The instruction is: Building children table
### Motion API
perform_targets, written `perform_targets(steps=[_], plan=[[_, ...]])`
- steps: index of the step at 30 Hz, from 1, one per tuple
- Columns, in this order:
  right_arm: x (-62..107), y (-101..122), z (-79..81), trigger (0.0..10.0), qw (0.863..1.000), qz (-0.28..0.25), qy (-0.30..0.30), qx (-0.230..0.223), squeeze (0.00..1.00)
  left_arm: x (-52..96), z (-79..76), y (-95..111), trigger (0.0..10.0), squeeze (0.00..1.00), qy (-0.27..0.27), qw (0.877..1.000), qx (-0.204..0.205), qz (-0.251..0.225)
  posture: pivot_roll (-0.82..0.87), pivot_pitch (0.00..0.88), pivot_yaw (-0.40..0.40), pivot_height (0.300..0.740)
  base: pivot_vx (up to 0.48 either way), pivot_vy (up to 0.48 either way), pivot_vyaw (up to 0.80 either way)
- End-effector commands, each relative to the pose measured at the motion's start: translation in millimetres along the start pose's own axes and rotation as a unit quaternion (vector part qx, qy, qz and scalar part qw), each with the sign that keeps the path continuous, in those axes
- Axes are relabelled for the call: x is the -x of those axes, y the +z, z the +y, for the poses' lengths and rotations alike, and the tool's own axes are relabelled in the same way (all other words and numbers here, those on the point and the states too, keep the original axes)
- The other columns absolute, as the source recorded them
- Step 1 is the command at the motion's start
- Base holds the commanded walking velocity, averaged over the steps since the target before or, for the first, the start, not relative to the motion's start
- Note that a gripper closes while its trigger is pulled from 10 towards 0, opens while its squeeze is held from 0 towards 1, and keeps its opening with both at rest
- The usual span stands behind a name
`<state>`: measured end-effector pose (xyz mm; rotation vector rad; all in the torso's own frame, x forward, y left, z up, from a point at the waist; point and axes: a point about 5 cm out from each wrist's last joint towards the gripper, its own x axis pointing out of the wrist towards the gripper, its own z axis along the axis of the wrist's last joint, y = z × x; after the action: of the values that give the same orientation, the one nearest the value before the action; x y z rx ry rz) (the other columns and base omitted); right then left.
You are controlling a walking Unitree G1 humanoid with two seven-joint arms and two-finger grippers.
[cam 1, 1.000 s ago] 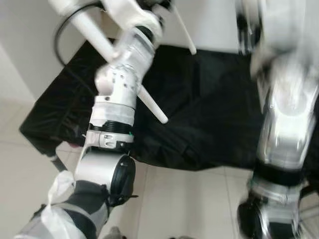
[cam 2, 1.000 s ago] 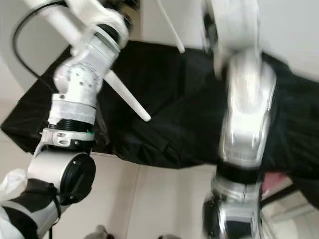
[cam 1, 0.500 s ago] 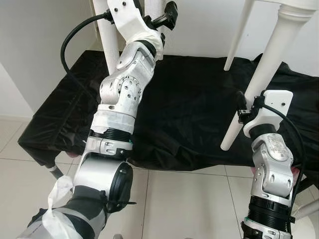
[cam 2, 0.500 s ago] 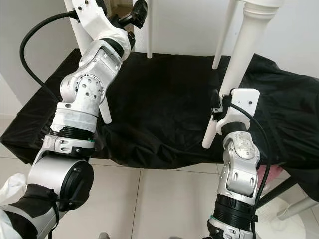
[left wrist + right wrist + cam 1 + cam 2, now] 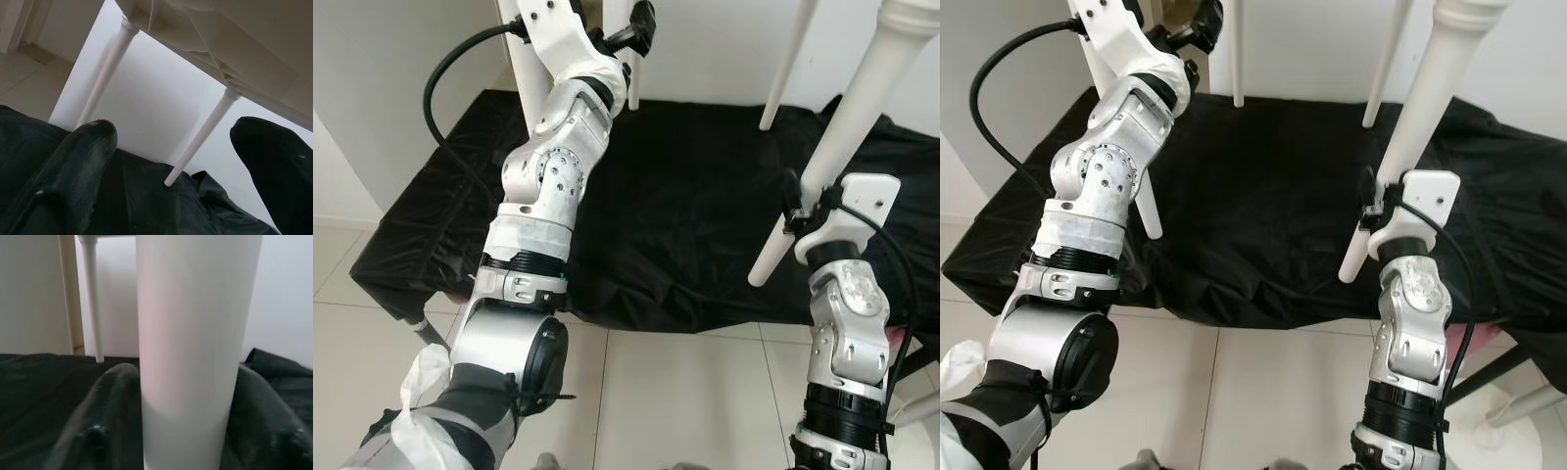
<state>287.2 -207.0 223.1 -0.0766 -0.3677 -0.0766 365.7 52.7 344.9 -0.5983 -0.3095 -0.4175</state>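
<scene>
A white children's table hangs over a black cloth [image 5: 695, 196], its legs pointing down. My right gripper [image 5: 800, 211] is shut on the near right leg [image 5: 847, 137], low on its taper. In the right wrist view that leg [image 5: 195, 333] sits between both black fingers [image 5: 105, 416]. My left arm reaches up along the near left leg [image 5: 1149, 211], and the left gripper [image 5: 641, 20] is up near the tabletop. In the left wrist view its fingers [image 5: 78, 166] stand wide apart with nothing between them. Beyond them are the tabletop's underside [image 5: 254, 44] and two far legs [image 5: 205, 132].
The black cloth drapes over a low platform against a white wall [image 5: 715, 49]. Light floor tiles [image 5: 685, 392] lie in front of it. Something pink [image 5: 1489, 338] and a white base [image 5: 1518, 411] sit at the lower right, beside my right arm.
A second ago the picture was blurred and the legs slanted across it. Since then the legs have swung down and my right gripper holds the near right leg, now slightly more tilted.
</scene>
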Motion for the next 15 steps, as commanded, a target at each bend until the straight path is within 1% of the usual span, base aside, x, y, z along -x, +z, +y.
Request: perform_targets(steps=[1,15], plan=[[-1.9,4.2,1.6,10.0,1.000,-0.011,0.004,-0.001,0.18,1.4,-14.5,1.6,10.0,0.08,-0.112,0.994,-0.004,-0.003,-0.09,0.048,0.006,0.740,0.000,0.000,0.00],[-1.9,4.2,1.6,10.0,1.000,-0.011,0.004,-0.001,0.18,1.4,-14.5,1.6,10.0,0.08,-0.112,0.994,-0.004,-0.003,-0.09,0.048,0.006,0.740,0.000,0.000,0.00]])
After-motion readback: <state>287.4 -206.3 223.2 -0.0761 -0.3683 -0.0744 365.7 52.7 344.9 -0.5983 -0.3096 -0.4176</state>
